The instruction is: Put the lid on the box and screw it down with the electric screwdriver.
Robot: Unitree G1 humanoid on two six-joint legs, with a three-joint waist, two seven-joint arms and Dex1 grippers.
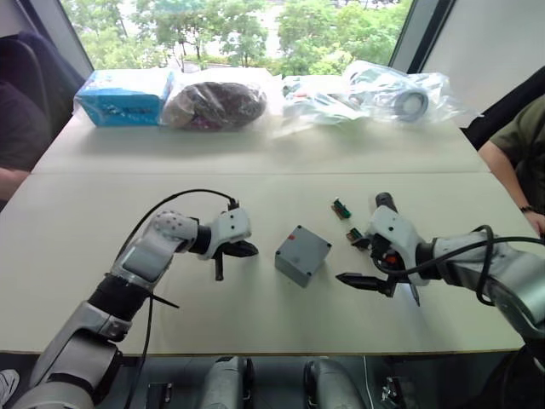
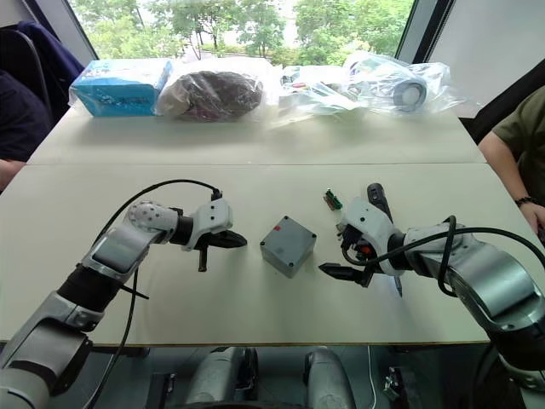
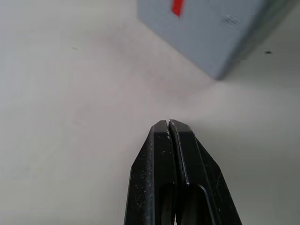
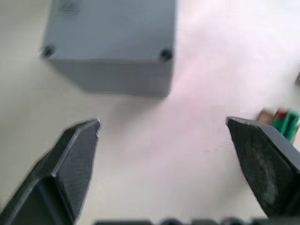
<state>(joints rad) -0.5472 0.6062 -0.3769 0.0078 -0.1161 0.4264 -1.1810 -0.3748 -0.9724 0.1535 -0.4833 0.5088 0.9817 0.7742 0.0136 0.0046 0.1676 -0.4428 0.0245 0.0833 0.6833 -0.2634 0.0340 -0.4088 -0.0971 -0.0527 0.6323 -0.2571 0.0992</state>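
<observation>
Left eye view: box (image 1: 302,255), grey with red mark, on white table (image 1: 255,196), between left gripper (image 1: 232,256) and right gripper (image 1: 362,281); black electric screwdriver (image 1: 386,203) lies beyond the right gripper.
Left wrist view: fingers (image 3: 161,154) pressed together, empty; the box just ahead.
Right wrist view: fingers (image 4: 75,154) spread wide, empty; the box ahead, small green part (image 4: 286,123) beside one finger.

A pale table (image 1: 102,213) is seen. On it are set a grey box (image 1: 302,255), two small green parts (image 1: 341,207), a blue carton (image 1: 124,96) and several plastic bags (image 1: 396,91) along the far edge.
</observation>
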